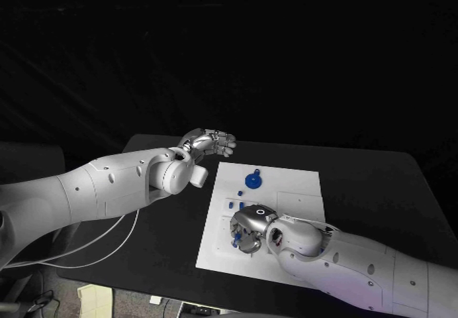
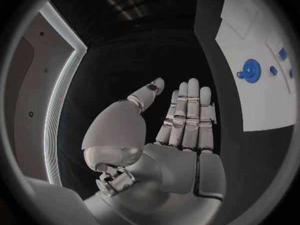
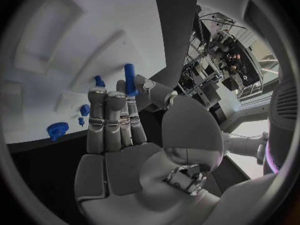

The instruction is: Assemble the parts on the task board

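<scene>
- Nearest the camera, the right robot hand (image 1: 250, 232) sits low over the task board (image 1: 286, 265), pinching a blue cylindrical peg (image 3: 130, 79) between thumb and finger.
- Left robot hand (image 1: 212, 141) hovers off the board's far corner — fingers straight, holding nothing.
- To seat it well, I'd keep the peg upright and lower it slowly.
- Smooth matte-white board on a black worktop (image 1: 382, 179); a round blue disc part (image 1: 253, 180) lies farther up.

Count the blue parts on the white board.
6: a round disc, four small parts, and a tall peg at the fingertips of the right hand. The hand may hide others.
</scene>
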Controlling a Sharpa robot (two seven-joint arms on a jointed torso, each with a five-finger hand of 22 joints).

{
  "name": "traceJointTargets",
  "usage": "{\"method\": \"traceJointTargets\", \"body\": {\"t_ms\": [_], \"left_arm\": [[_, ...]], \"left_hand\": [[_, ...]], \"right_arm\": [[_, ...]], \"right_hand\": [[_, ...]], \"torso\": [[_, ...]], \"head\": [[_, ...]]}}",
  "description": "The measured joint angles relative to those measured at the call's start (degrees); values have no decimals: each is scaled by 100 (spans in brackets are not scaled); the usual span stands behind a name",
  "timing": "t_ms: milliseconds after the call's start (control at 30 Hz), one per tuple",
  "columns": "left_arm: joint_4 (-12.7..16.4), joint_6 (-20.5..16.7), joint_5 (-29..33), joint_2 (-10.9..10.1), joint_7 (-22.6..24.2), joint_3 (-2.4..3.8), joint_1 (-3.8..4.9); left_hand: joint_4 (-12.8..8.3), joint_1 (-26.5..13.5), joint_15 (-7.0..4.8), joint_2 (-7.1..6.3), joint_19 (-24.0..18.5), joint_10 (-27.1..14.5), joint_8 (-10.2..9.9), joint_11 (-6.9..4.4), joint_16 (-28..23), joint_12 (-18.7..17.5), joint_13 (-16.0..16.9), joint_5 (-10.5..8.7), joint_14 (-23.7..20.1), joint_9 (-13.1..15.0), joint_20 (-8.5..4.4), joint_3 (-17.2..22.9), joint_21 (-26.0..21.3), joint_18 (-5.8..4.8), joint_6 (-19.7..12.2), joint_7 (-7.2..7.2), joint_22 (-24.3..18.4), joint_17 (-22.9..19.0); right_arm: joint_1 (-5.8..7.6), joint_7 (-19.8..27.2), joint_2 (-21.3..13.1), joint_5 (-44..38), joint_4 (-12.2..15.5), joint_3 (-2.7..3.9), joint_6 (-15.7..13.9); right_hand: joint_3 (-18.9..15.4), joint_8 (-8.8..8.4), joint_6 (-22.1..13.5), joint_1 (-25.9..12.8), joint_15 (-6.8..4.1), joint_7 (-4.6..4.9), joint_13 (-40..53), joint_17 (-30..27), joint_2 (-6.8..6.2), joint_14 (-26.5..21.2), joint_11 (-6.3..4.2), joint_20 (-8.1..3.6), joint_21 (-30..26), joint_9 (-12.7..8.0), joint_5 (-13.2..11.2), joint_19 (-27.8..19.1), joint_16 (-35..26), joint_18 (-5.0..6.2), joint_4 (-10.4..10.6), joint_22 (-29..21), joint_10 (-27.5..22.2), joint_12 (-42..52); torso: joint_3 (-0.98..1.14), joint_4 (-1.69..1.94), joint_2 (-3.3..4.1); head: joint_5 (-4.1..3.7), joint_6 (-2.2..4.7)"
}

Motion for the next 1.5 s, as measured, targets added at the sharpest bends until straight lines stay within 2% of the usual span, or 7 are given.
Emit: {"method": "traceJointTargets", "body": {"t_ms": [600, 1500], "left_arm": [[0, 1, 5, -3, -1, 0, 0], [0, 2, 8, -3, -3, 0, 0]], "left_hand": [[0, 0, 0, 0, 0, 0, 0, 0, -22, 0, 0, 0, 0, -4, 0, 0, 0, -1, 0, 0, -1, 11], [0, 0, 0, 0, 0, 0, 0, 0, -22, 0, 0, 0, 0, -3, 0, 0, 0, -1, 0, 0, 3, 22]], "right_arm": [[-7, -9, 62, -56, -52, -14, -68], [-16, -127, 128, -218, -131, -29, -74]], "right_hand": [[0, -15, -8, 19, 0, 7, -7, 0, 18, 1, 0, 1, 0, -3, 21, 0, 0, 0, -32, 0, 1, -14], [8, -16, 7, 27, 5, 24, -2, 1, 24, 23, 0, 3, 21, -12, 16, 0, -1, 0, -57, 4, 1, -13]], "torso": [[-6, 3, -2], [0, -1, -4]], "head": [[94, -14], [153, -34]]}}
